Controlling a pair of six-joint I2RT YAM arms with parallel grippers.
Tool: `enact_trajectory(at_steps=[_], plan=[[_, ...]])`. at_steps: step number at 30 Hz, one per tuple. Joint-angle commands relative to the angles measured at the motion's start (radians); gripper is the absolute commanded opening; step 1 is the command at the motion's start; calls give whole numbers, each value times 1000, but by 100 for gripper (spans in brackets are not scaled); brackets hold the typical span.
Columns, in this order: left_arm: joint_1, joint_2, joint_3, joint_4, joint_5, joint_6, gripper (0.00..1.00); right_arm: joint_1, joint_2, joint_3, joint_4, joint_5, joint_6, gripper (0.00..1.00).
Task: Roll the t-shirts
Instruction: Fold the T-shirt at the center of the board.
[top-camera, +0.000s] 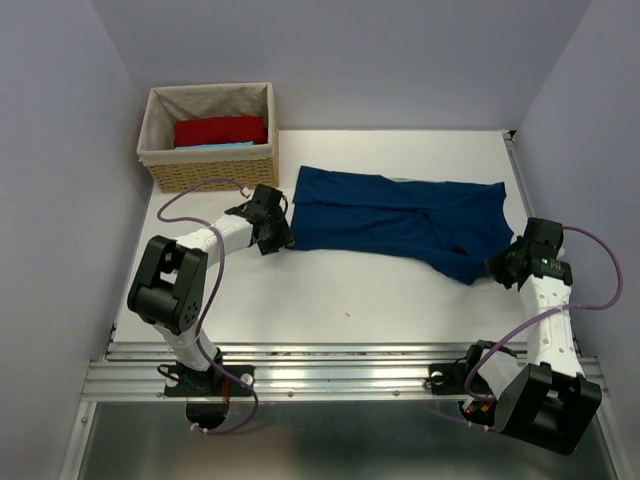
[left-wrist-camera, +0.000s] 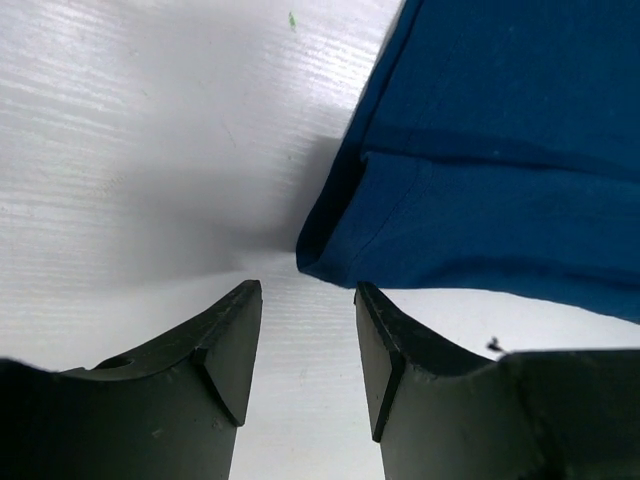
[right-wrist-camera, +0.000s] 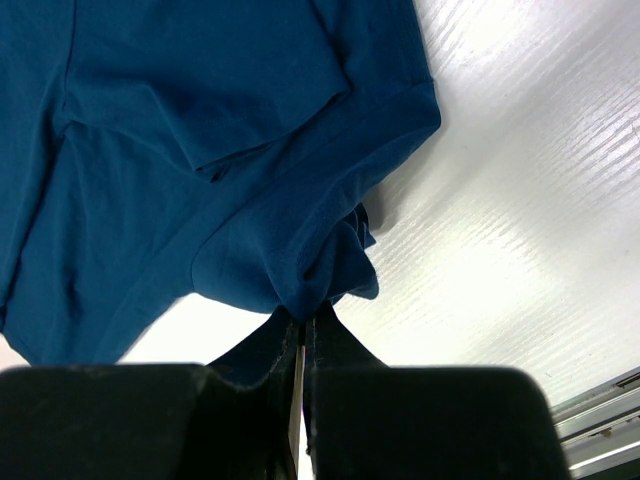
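A dark navy-blue t-shirt (top-camera: 400, 215) lies folded lengthwise across the white table (top-camera: 330, 300). My left gripper (top-camera: 277, 232) stands open at the shirt's left end, just off its near corner (left-wrist-camera: 330, 255), with only bare table between its fingers (left-wrist-camera: 225, 345). My right gripper (top-camera: 497, 266) is shut on a bunched corner of the navy t-shirt (right-wrist-camera: 310, 275) at its right near end, the cloth pinched at the fingertips (right-wrist-camera: 305, 318). A red t-shirt (top-camera: 220, 130) and a light-blue piece (top-camera: 215, 146) lie in the wicker basket.
The wicker basket (top-camera: 210, 170) with its cloth liner stands at the back left, close behind my left gripper. Grey walls close in left, right and behind. A metal rail (top-camera: 340, 372) runs along the table's near edge.
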Motion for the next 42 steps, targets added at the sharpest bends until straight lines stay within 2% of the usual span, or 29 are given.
enact_trajectory(at_steps=[1, 6, 8, 9, 13, 20, 30, 35, 36, 42], plan=[[-1, 19, -1, 77, -4, -30, 53, -8, -4, -3, 21, 14, -11, 1], [0, 52, -14, 133, 2, -47, 52, -8, 1, -9, 24, 14, -12, 1], [-1, 72, -6, 143, 37, -41, 44, -8, 4, -16, 26, 14, -6, 1], [-1, 89, 5, 143, 48, -35, 30, -8, 6, -19, 26, 12, -8, 1], [-1, 89, 29, 115, 44, -23, 0, -8, 1, -11, 21, 21, -6, 1], [2, 11, 68, 37, -30, 7, 0, -8, -13, 35, -43, 25, -12, 1], [2, -17, 65, 29, -4, 10, 0, -8, -48, 95, -174, 61, -5, 1], [8, -8, 104, 28, -4, 11, 0, -8, -48, 103, -160, 61, -5, 1], [10, -3, 130, 26, 28, 13, 0, -8, -45, 106, -152, 61, -2, 1], [20, 77, 264, -1, 16, 22, 0, -8, 41, 182, -60, 64, -5, 1]])
